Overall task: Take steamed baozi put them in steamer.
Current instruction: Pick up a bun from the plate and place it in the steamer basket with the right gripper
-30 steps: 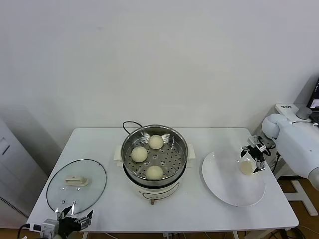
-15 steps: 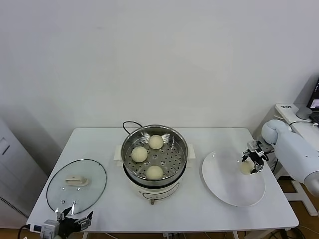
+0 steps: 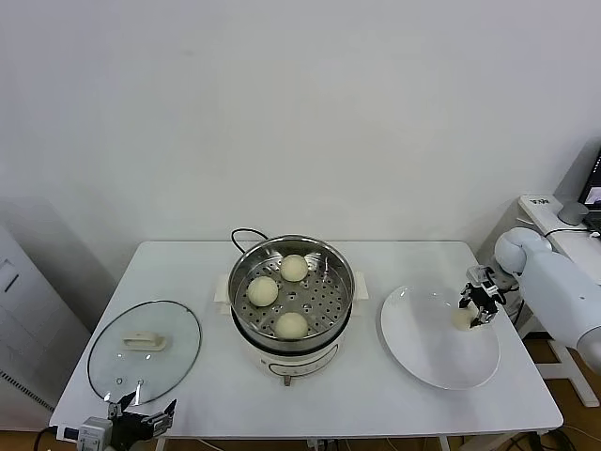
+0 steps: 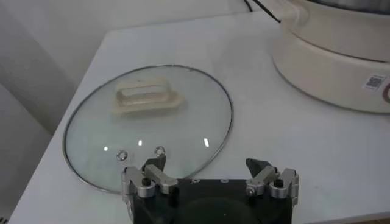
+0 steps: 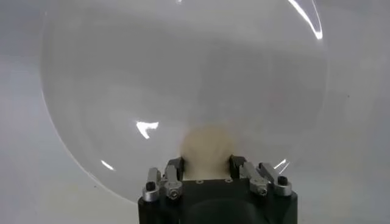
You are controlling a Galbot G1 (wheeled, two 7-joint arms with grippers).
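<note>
The steel steamer [image 3: 238, 270] stands on its white base at the table's middle. Three cream-white baozi lie on its perforated tray: one at the back [image 3: 294, 267], one at the left [image 3: 262, 290], one at the front [image 3: 291, 325]. Another baozi [image 3: 463, 318] [image 5: 206, 150] rests on the white plate [image 3: 423, 338] [image 5: 183, 79] at the right. My right gripper [image 3: 478, 303] [image 5: 206, 163] is shut on this baozi, a finger against each side. My left gripper [image 3: 139, 416] [image 4: 208, 167] hangs open at the table's front left, beside the glass lid.
A round glass lid [image 3: 144, 349] [image 4: 148, 125] with a white handle lies flat on the left of the table. A black cord [image 3: 240, 235] runs behind the steamer. The plate reaches close to the table's right front edge.
My right gripper has closed its fingers on the baozi on the plate. The left arm has stayed where it was.
</note>
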